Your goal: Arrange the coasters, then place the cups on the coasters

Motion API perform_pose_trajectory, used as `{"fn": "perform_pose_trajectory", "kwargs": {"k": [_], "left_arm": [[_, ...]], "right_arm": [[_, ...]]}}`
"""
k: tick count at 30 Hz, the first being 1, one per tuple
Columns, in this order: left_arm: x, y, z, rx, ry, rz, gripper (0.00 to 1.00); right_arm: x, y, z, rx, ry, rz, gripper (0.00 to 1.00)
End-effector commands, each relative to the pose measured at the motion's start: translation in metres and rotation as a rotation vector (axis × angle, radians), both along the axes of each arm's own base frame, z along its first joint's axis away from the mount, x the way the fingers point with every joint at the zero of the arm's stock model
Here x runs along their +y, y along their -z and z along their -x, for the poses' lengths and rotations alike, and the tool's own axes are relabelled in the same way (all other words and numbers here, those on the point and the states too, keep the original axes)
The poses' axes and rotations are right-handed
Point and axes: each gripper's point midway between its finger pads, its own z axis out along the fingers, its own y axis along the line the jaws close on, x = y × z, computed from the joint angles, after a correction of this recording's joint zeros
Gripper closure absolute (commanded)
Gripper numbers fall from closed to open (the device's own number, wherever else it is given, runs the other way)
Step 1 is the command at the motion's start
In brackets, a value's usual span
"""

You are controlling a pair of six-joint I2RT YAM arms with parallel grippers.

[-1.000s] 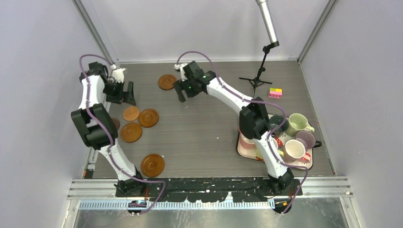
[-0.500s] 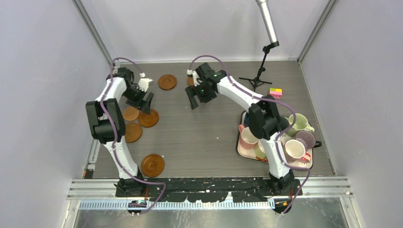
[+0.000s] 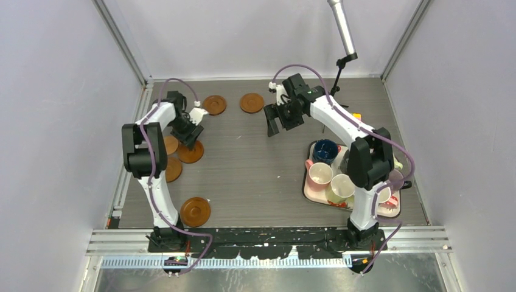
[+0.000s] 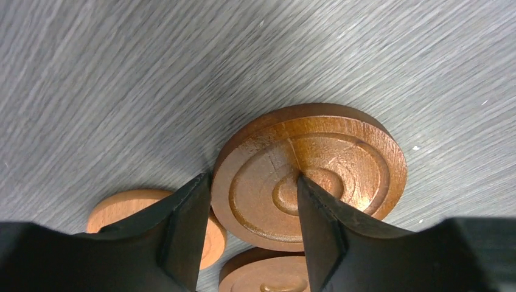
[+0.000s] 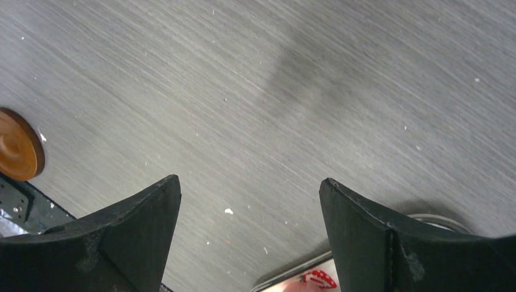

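Several brown coasters lie on the left of the table: two at the back [image 3: 214, 104] [image 3: 251, 102], a cluster at the left [image 3: 173, 169], and one near the front [image 3: 195, 211]. My left gripper [image 3: 190, 135] [image 4: 251, 179] is down on the cluster's ringed coaster [image 3: 192, 153] [image 4: 347, 164]. It is open, with narrowed jaws, one finger outside the rim and the other on the centre. My right gripper [image 3: 278, 121] [image 5: 249, 182] hangs open and empty over bare table. Cups stand on the tray: dark blue [image 3: 326, 149], pink [image 3: 320, 175], cream [image 3: 342, 185].
The white strawberry-print tray [image 3: 308, 193] sits at the right, partly behind my right arm, and its edge shows in the right wrist view [image 5: 292, 277]. A microphone stand [image 3: 331, 100] is at the back right. A paler coaster [image 4: 125, 210] lies beside the ringed one.
My left arm swung right and came down onto the coaster cluster while its jaws narrowed. My right arm moved right towards the tray, uncovering a coaster at the back middle.
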Motion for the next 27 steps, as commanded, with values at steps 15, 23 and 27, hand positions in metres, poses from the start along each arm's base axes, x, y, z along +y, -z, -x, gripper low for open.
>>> {"fn": "perform_pose_trajectory", "kwargs": {"k": [15, 23, 27], "left_arm": [[-0.171, 0.014, -0.033, -0.074, 0.195, -0.035, 0.59], [-0.228, 0.016, -0.069, -0.113, 0.129, 0.034, 0.59], [-0.239, 0.012, -0.083, -0.144, 0.107, 0.06, 0.59]], "right_arm": [[-0.078, -0.051, 0.031, -0.079, 0.108, -0.074, 0.12], [-0.088, -0.055, 0.031, -0.093, 0.132, -0.089, 0.12], [-0.087, -0.056, 0.03, -0.094, 0.131, -0.094, 0.12]]}}
